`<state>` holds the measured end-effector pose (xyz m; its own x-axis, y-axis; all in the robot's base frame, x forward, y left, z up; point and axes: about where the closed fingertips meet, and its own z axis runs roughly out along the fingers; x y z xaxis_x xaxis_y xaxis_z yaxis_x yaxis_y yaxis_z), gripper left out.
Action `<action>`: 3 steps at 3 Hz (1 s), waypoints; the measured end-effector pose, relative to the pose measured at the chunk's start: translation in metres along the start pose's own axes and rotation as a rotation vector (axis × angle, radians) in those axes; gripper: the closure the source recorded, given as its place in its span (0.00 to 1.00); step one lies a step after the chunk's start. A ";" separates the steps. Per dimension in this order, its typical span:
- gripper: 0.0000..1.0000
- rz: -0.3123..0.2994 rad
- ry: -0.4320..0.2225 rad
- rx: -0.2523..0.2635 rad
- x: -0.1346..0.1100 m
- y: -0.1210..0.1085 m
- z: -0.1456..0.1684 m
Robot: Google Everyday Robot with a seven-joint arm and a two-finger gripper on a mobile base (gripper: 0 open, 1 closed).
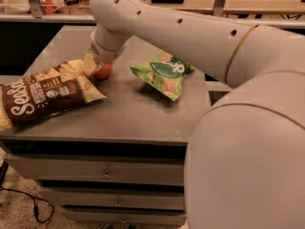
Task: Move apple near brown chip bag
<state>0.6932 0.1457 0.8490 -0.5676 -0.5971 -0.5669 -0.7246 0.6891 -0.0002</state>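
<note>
Gripper (97, 66) was down at the back-left of the grey cabinet top (138, 113), right on the apple (104, 71). It was mostly hidden under the wrist (couldn't tell if it was clamped on the apple or released). Apple sat on the top just beside the upper right end of the brown chip bag (45, 93), maybe touching. Green snack bag (162, 75) lay apart, to the right.

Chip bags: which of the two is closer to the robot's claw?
The brown chip bag, the long one with white lettering: its end lies right beside the gripper at the apple. The green bag lies apart, farther off.
</note>
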 end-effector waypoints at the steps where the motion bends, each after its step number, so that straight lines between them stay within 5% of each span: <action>1: 0.00 0.000 0.000 0.000 0.000 0.000 0.000; 3: 0.00 -0.142 -0.110 0.030 0.001 -0.022 -0.030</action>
<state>0.6972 0.1173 0.8729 -0.4132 -0.6416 -0.6462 -0.7814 0.6142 -0.1101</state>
